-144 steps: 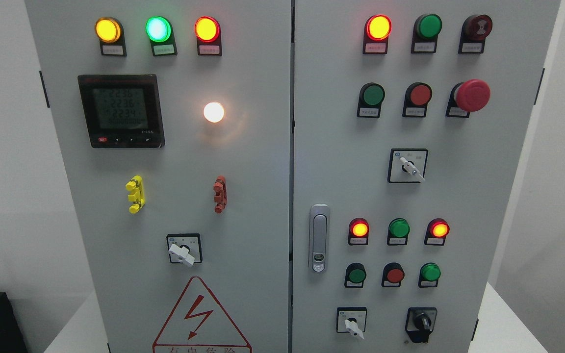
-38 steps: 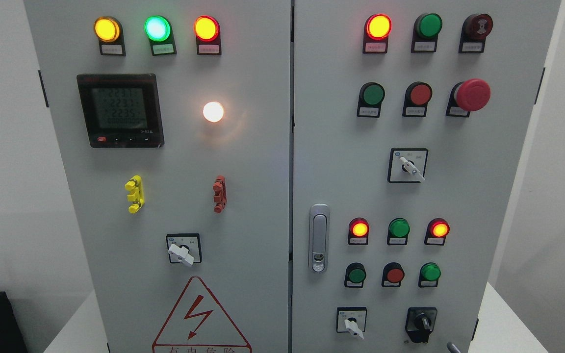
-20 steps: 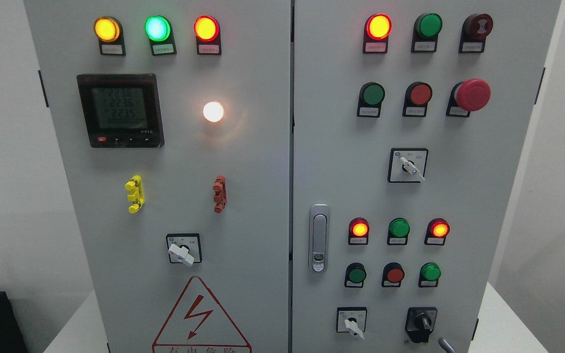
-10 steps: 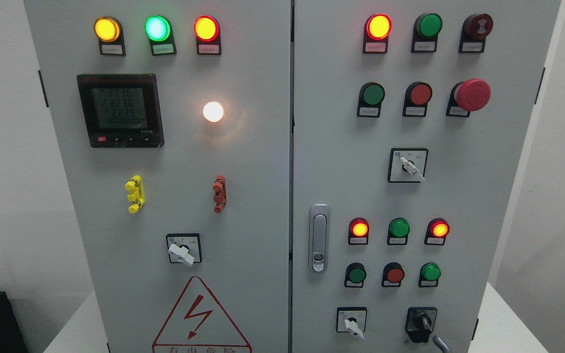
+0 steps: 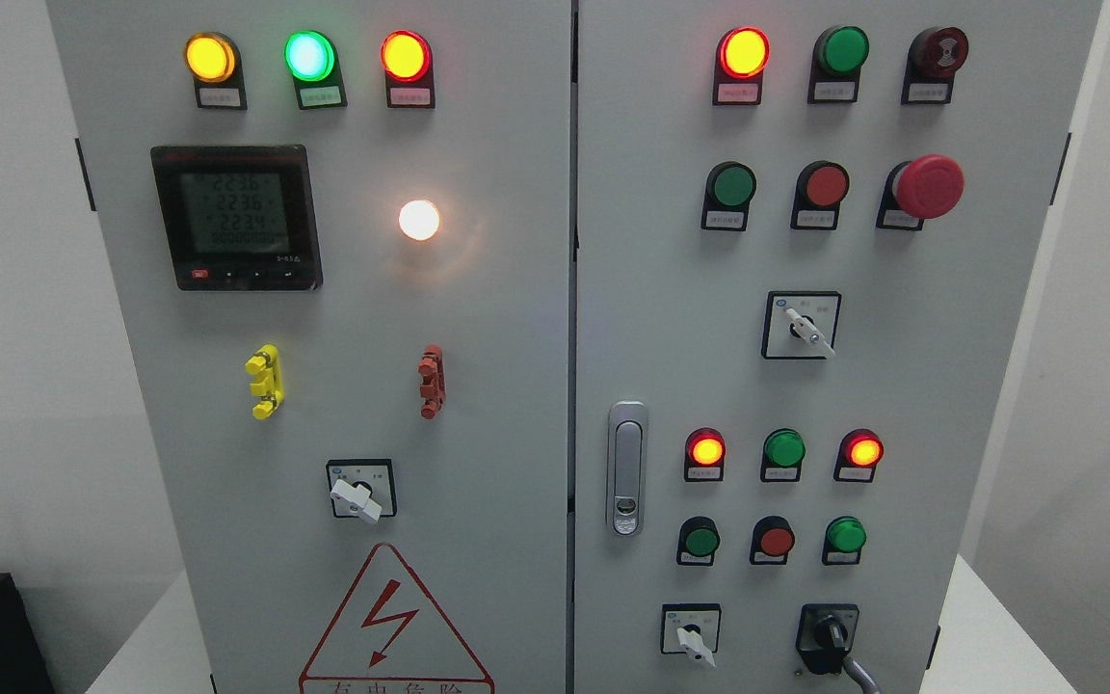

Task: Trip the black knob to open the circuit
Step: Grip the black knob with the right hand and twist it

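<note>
We face a grey cabinet [image 5: 516, 318] with two doors full of lamps, buttons and switches. The black knob [image 5: 829, 633] sits low on the right door, close to its right edge, at the bottom right of our view. It is the only dark rotary switch there; the white switch [image 5: 693, 641] lies just to its left, and a row of three small buttons [image 5: 775, 540] runs above the pair. The knob's grip bar stands close to upright, leaning a little to the left at the top.

From the bottom edge, just right of the knob, one grey finger [image 5: 858, 672] of our right hand rises and curves up and left. Its tip is right beside the lower right corner of the knob's black base, perhaps touching it; we cannot tell which. The rest of the hand is below the frame, so we cannot tell how wide it is set or whether it holds anything. The left hand does not show at all.

So the knob lies up and to the left of the visible finger, very near, and the right arm is clearly the one placed to work it. We judge that the turn is not yet made: the lamps glow and the meter [image 5: 237, 217] on the left door shows readings. The hand needs to come up a little so the fingers can take the upright grip bar from both sides.
</note>
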`<state>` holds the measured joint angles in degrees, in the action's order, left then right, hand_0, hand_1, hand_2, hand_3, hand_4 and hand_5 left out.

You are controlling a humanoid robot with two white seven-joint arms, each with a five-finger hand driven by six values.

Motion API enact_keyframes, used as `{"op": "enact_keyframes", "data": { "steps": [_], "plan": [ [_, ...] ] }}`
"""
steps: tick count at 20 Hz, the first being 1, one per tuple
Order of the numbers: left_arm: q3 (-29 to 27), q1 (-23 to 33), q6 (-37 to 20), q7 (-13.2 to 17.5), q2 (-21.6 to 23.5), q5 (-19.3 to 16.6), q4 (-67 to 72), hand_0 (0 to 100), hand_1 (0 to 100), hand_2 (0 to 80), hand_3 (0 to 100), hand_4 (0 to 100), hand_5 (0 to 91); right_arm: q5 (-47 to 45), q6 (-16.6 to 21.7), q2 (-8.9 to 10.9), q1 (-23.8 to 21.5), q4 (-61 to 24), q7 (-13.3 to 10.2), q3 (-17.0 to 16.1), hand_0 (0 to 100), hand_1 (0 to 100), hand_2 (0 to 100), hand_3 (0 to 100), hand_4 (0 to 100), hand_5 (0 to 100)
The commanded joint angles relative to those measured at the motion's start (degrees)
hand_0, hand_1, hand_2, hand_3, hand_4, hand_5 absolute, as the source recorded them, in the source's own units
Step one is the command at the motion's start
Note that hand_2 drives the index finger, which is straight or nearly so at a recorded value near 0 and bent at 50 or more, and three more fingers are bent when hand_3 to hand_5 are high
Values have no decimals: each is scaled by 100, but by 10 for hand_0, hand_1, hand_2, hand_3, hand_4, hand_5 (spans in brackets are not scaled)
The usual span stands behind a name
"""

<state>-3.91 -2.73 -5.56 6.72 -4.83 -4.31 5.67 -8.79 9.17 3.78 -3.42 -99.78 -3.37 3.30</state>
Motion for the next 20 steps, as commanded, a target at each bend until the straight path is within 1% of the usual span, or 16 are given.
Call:
{"op": "enact_keyframes", "data": {
  "steps": [1,3,17,20],
  "plan": [
    [-5,0,2,-4,0,0,-93,120,389,0,0,0,0,0,-3,0,8,11,3,39,0,0,27,1000,1000,1000],
    [-5,-8,2,-4,0,0,-93,120,389,0,0,0,0,0,-3,-9,8,2,3,91,0,0,28,1000,1000,1000],
    [4,0,2,-4,0,0,-93,120,389,0,0,0,0,0,-3,-26,8,-33,11,118,0,0,31,1000,1000,1000],
    [4,0,2,-4,0,0,-93,120,389,0,0,0,0,0,5,-26,8,-42,20,188,0,0,33,1000,1000,1000]
  ]
}}
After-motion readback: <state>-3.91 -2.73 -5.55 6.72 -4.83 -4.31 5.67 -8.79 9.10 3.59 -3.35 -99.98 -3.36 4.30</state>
